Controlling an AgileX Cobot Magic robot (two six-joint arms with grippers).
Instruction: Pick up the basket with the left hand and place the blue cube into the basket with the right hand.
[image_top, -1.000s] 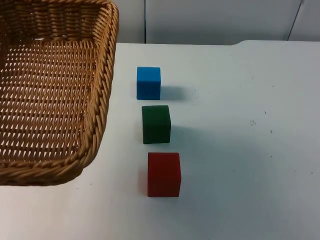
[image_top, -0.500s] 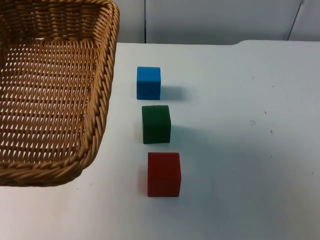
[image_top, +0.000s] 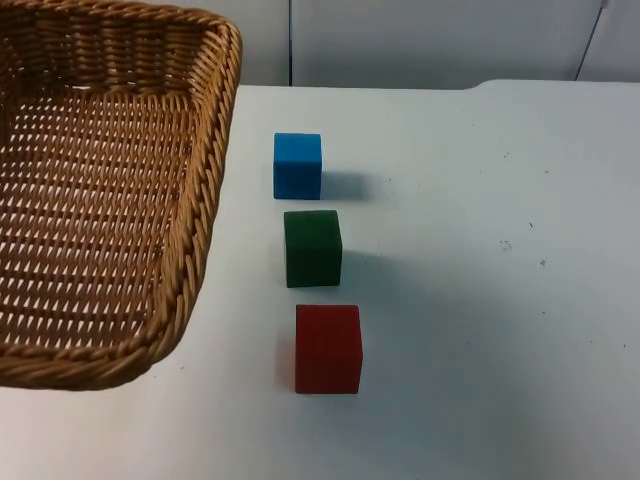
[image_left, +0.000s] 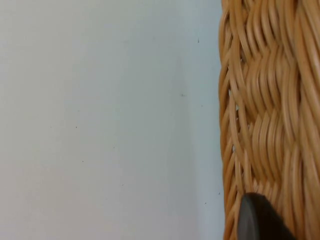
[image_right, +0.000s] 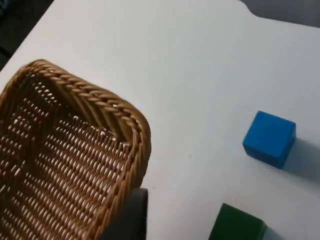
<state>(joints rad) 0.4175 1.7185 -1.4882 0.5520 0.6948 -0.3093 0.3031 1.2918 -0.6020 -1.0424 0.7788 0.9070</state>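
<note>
The wicker basket (image_top: 100, 190) filled the upper left of the top view, its near rim seeming raised off the white table (image_top: 480, 250) and tilted, which I judged to mean the left arm had already lifted it and was holding it still. In the left wrist view a black fingertip of the left gripper (image_left: 257, 220) lay against the woven wall of the basket (image_left: 265, 115); it appeared clamped on the rim, though the second finger was hidden.

The blue cube (image_top: 297, 165) sat on the table just right of the basket, at the far end of a row with the green cube (image_top: 312, 248) in the middle and the red cube (image_top: 327, 348) nearest. All three stood apart from one another.

The right wrist view looked down on the basket, the blue cube (image_right: 269, 138) and the green cube (image_right: 237, 225); whether the right gripper was open could not be told. Picking and dropping the blue cube remained undone.
</note>
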